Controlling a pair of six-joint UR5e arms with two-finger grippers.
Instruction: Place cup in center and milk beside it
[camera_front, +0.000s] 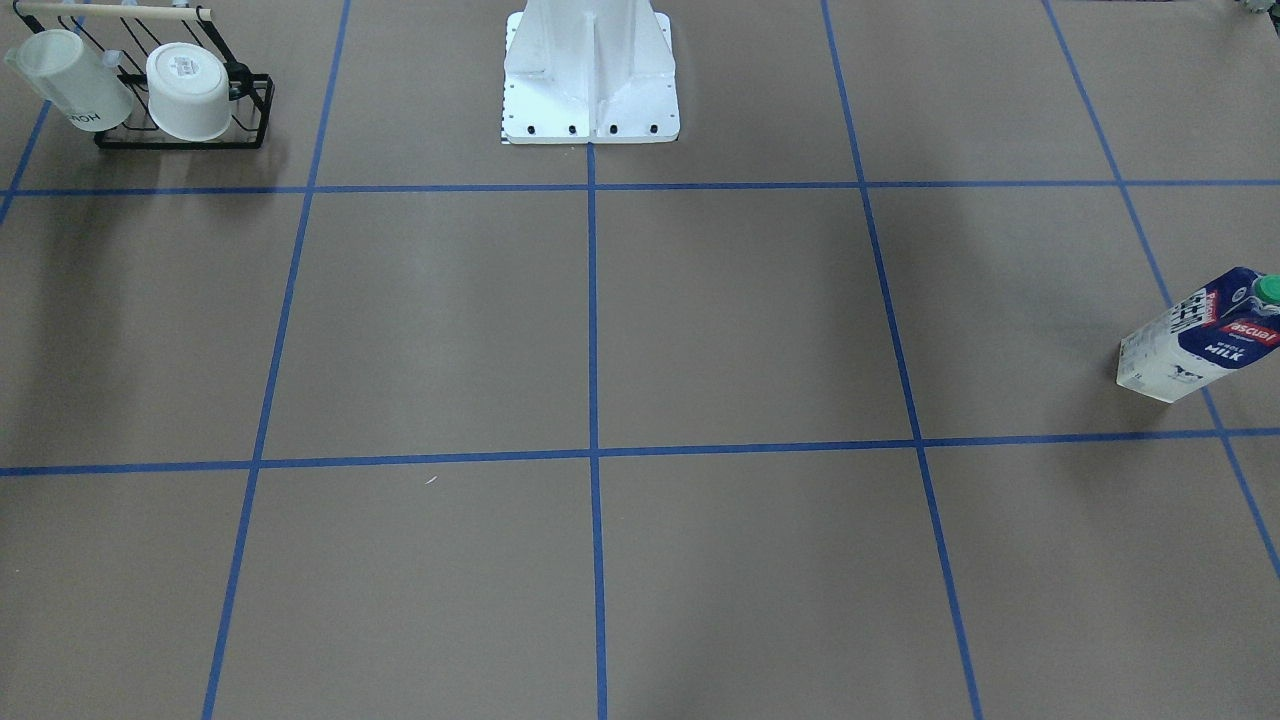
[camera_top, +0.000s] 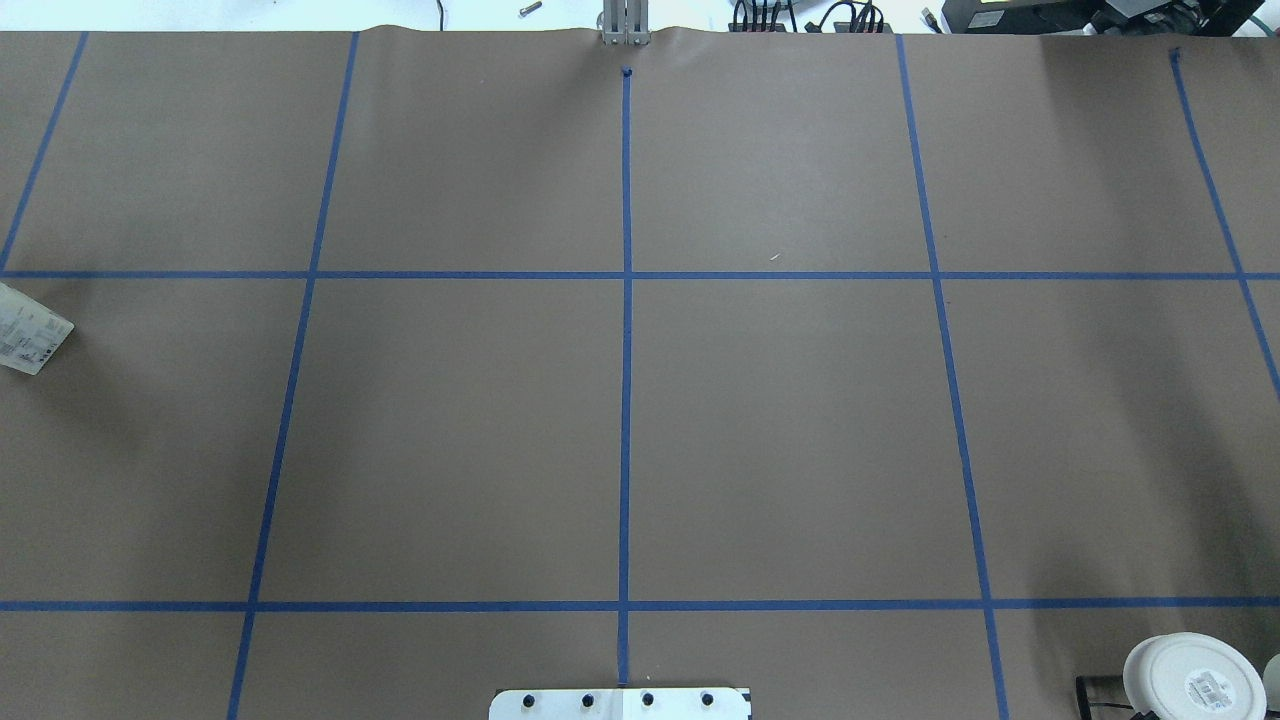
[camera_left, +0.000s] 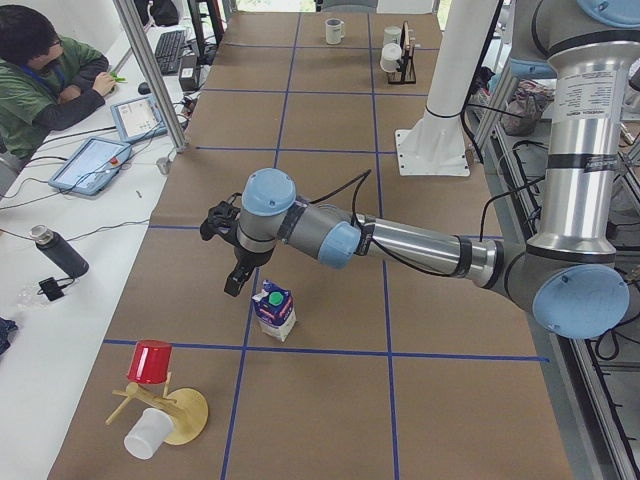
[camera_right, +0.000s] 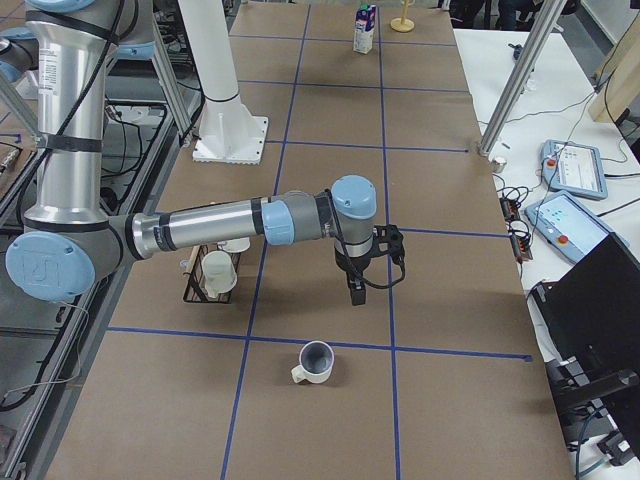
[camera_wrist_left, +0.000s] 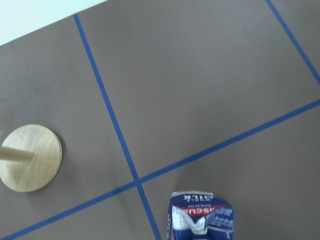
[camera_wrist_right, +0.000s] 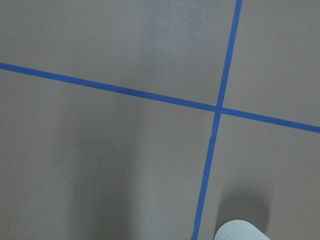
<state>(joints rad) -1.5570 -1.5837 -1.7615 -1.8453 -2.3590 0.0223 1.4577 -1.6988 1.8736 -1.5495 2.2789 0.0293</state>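
1. Currently nothing sits at the center (camera_front: 640, 320), the bare brown stretch of counter (camera_front: 420, 330) just in front of the white pedestal (camera_front: 590, 75), where the blue tape lines (camera_front: 592, 300) run.
2. The milk (camera_left: 274, 310) stands upright, well out from the pedestal on the left arm's side. The left arm (camera_left: 420, 245) hangs the left jaws just above and beside the green cap (camera_left: 273, 297), not touching it. From the side view I cannot tell whether they are spread or pressed together.
3. The cup (camera_right: 316, 361) stands mouth-up, well out from the pedestal on the opposite side, beyond the wire rack (camera_right: 205, 285). The right arm (camera_right: 210, 225) holds the right jaws over the counter, near the cup but apart from it. Their spread cannot be told either.
4. What could go wrong, as I judge it:
   - The carton is tall and narrow, so an off-centre pinch or a knock on the cap would likely tip it. Its soft walls may also buckle under a hard squeeze.
   - The cup is small with a tiny handle, and a grip on the rim could slip or twist.
   - The white mugs (camera_front: 190, 90) in the rack look much like the cup and invite a wrong pick.
   - Both arms must head for the patch in front of the pedestal. If they arrive together they may clash, and milk set down too tight could nudge the cup.
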